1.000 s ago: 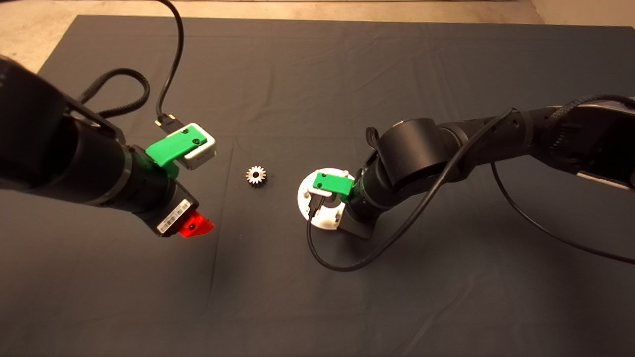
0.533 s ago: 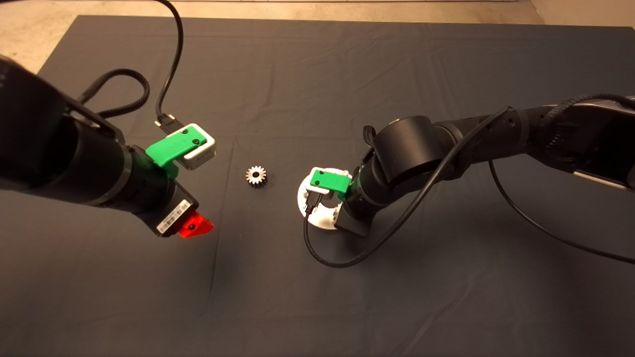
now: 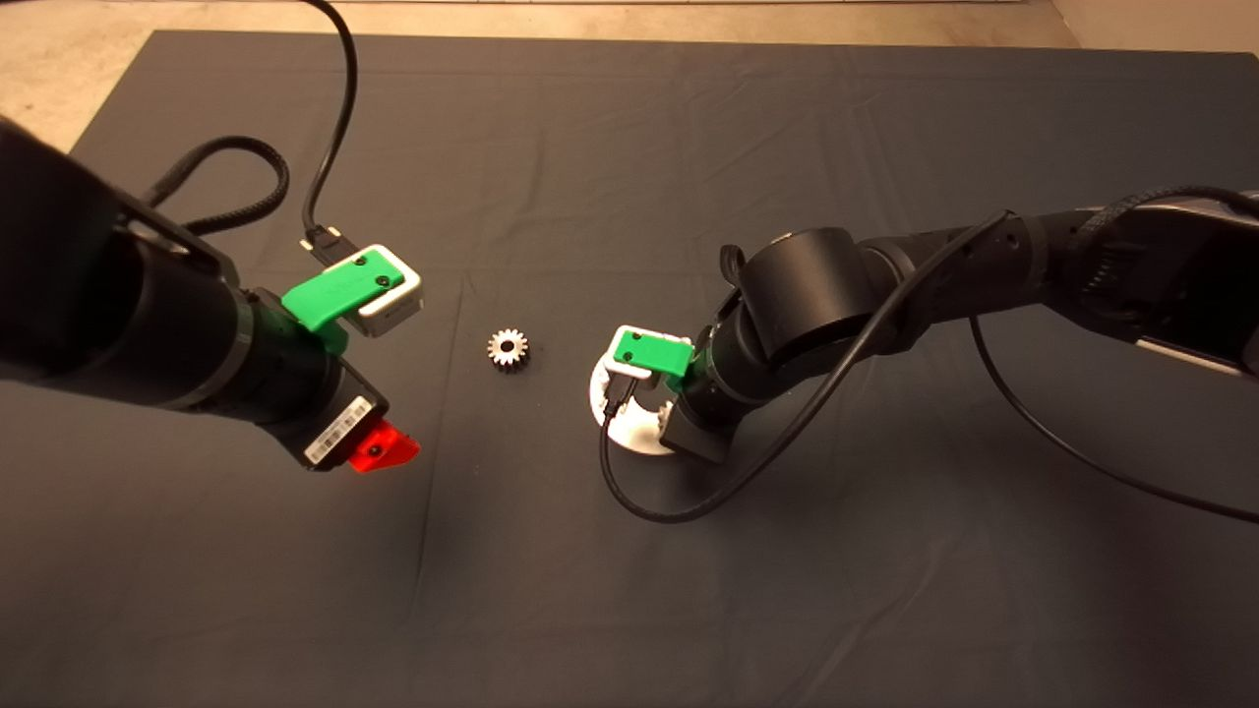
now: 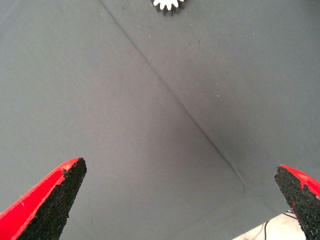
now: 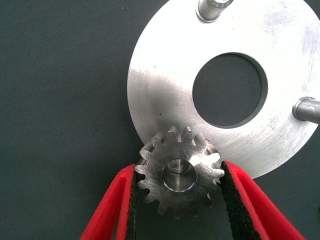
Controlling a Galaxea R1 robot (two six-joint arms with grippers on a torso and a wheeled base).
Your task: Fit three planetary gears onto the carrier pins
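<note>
The right claw (image 5: 176,200) sits low over the near rim of the disc (image 5: 160,95), and between its pads is a gear (image 5: 177,176), pinched from both sides by its teeth. The gear lies flat, its bore pointing straight up along the peg (image 5: 176,170) that shows through its middle, so gear and peg look lined up on one axis; I judge it to be still held above the peg, not yet threaded on. What matters next, as I see it, is lowering the gear straight down onto that peg.

Two more pegs stand bare on the far side of the disc from this claw: one (image 5: 212,9) beyond the big central hole, another (image 5: 306,109) off to the side. Nothing blocks them.

A loose gear (image 3: 508,348) lies flat on the bench mat (image 3: 629,590), between the two arms, just beside the disc and well ahead of the left claw (image 4: 175,200). That claw hangs over bare mat with its fingers spread wide and nothing in them, the open mat between it and the gear unobstructed. The right claw is the nearer of the two to that gear, but it is occupied. I see no third gear anywhere.
</note>
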